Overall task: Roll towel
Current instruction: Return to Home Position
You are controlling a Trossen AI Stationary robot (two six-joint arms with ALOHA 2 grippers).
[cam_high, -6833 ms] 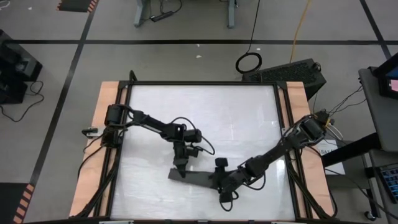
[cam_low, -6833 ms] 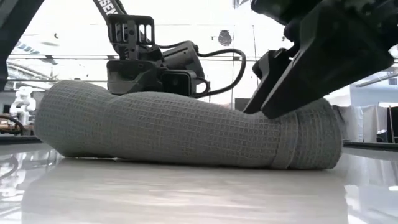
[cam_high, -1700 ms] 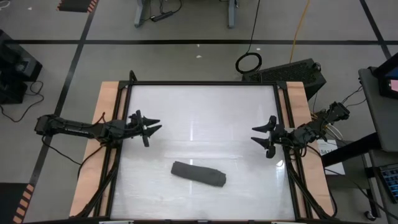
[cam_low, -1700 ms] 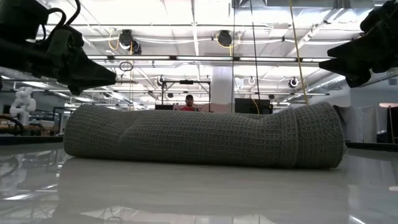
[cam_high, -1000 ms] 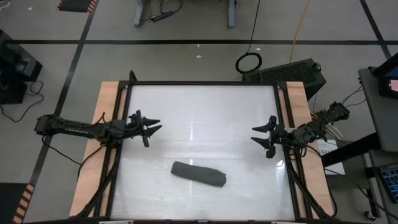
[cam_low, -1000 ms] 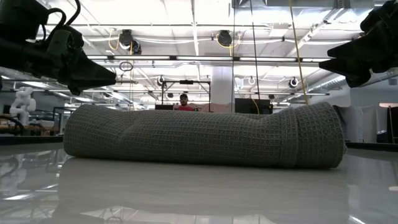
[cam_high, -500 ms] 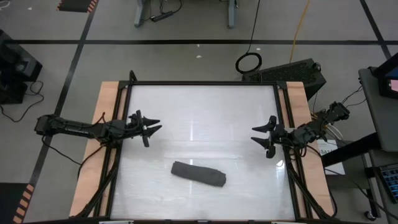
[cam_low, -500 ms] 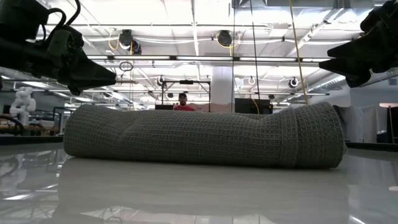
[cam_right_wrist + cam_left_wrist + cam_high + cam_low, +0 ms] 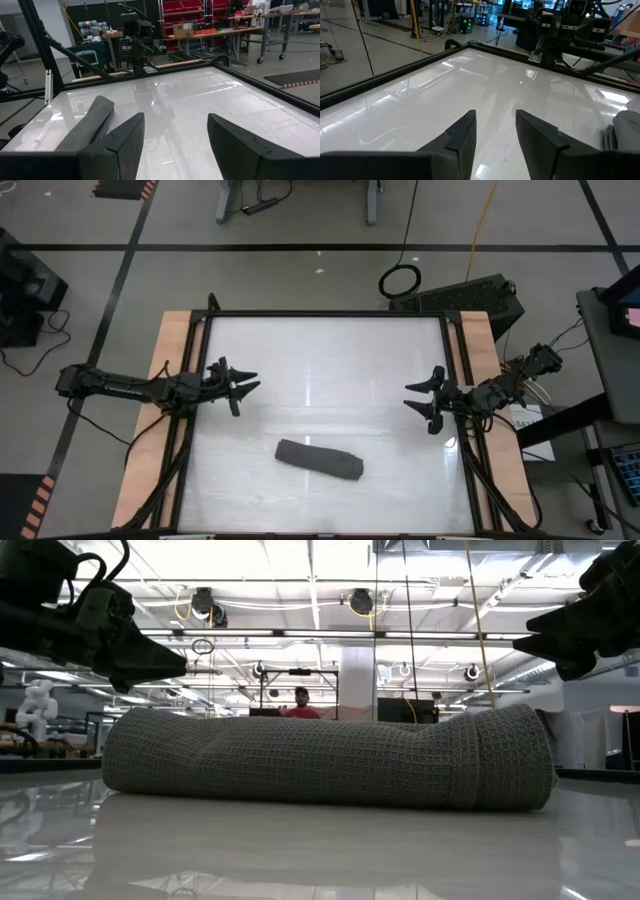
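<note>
The rolled towel (image 9: pixel 318 459) lies on the table (image 9: pixel 330 350) (a bit slanted), well apart from the left gripper (image 9: pixel 248 380) and the right gripper (image 9: pixel 410 395).

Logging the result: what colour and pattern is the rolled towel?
The towel is charcoal grey, waffle-weave; clearest in the low view.

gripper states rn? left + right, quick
Left gripper: open, holding nothing.
Right gripper: open, holding nothing.
The rolled towel lies apart from both.
</note>
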